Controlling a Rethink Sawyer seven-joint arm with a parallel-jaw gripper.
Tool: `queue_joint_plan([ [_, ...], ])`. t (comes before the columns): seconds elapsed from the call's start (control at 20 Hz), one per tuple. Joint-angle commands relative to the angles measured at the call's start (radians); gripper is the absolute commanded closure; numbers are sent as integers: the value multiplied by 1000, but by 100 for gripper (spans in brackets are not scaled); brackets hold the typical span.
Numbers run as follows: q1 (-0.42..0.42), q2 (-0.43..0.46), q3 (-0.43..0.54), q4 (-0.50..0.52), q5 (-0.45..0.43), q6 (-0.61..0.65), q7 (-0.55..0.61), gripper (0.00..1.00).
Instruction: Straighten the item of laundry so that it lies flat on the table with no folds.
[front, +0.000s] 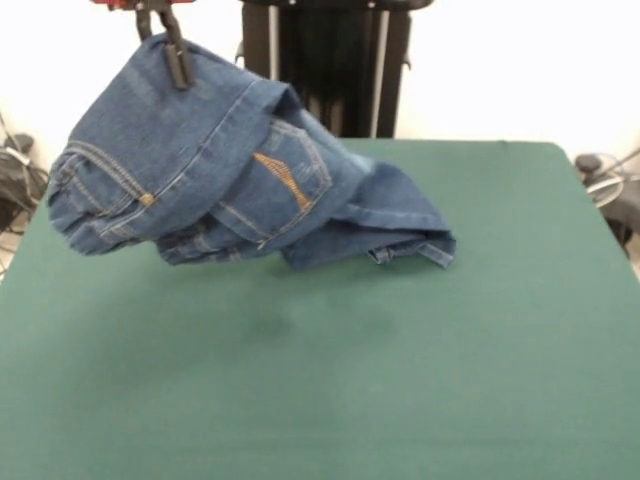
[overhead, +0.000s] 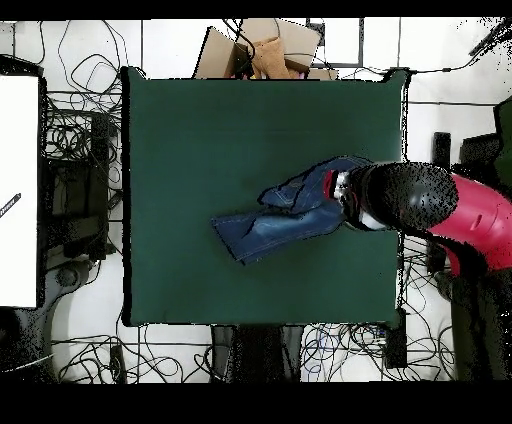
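denim jeans (front: 200, 170) hang bunched from the hand (front: 172, 45), pinched shut on one edge, apparently lifted so folds drop toward the green surface (front: 400, 370).

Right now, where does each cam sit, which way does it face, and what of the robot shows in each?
Front view: across the table, level-ish, facing the robot; shows the gripper pinching the jeans from above, half lifted, legs still resting on the cloth.
Overhead view: above the table, looking straight down; shows the red and black arm reaching in from the right edge over the jeans.
Shared: jeans, green table, the robot's arm end.
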Motion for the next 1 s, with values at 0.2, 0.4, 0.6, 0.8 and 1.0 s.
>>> queue_joint_plan([
  [0.2,39,69,87,-137,-133,112,-282,100],
  [0.4,66,109,71,-218,-162,112,-276,100],
  [0.6,87,141,43,-298,-201,88,-241,100],
  [0.8,91,180,44,-365,-215,74,-238,100],
  [1.0,95,173,36,-352,-211,51,-210,100],
])
